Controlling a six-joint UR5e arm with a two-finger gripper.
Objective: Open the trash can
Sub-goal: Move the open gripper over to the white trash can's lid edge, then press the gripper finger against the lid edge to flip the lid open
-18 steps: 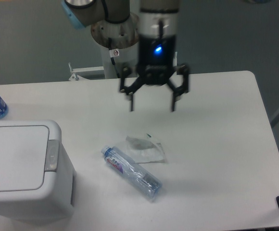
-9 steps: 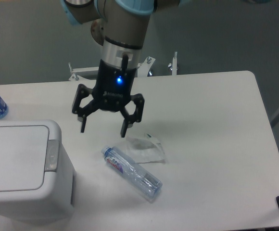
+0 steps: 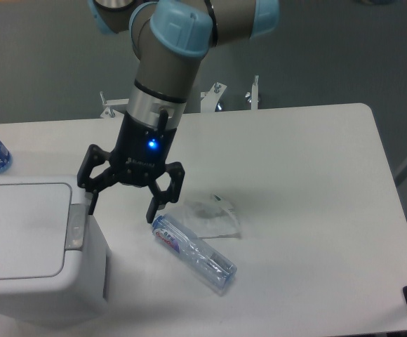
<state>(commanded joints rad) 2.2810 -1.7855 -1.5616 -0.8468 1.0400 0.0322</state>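
A white trash can (image 3: 28, 246) sits at the front left corner of the white tabletop (image 3: 316, 182), its flat lid down and a grey push-tab (image 3: 76, 227) on its right rim. The robot arm's black tool (image 3: 121, 210) hangs just beside that tab, fingers spread wide and holding nothing. A clear plastic bottle (image 3: 193, 253) lies on its side nearby, beside a crumpled clear wrapper (image 3: 209, 214).

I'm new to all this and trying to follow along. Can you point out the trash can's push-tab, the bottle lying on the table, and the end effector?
grey push-tab (image 3: 75, 228), fixed camera, its middle.
lying bottle (image 3: 193, 253), fixed camera, mid-body.
end effector (image 3: 121, 212), fixed camera, midway between fingertips.
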